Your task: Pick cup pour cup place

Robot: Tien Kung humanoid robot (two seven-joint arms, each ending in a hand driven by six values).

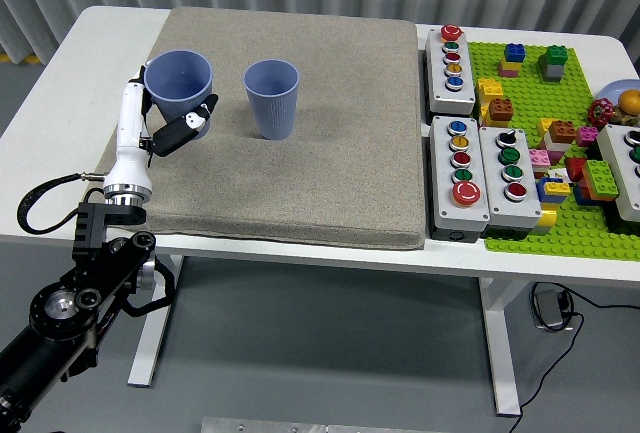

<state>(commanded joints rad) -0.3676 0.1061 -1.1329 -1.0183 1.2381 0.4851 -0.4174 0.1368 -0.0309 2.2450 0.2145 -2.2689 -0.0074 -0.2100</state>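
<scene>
Blue cup (180,81) upright, pinched by the left hand (160,128), fingers wrapped round its lower wall, over the grey mat's (330,143) left part. Second blue cup (271,98) stands upright just right, apart.

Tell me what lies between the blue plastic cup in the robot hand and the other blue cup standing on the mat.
Nothing: in the head view only bare grey felt mat separates the held blue plastic cup from the standing blue cup.

We are seeing bright, even overhead light, sharp focus throughout, and only soft, faint shadows lying beneath the white table (300,236).
</scene>
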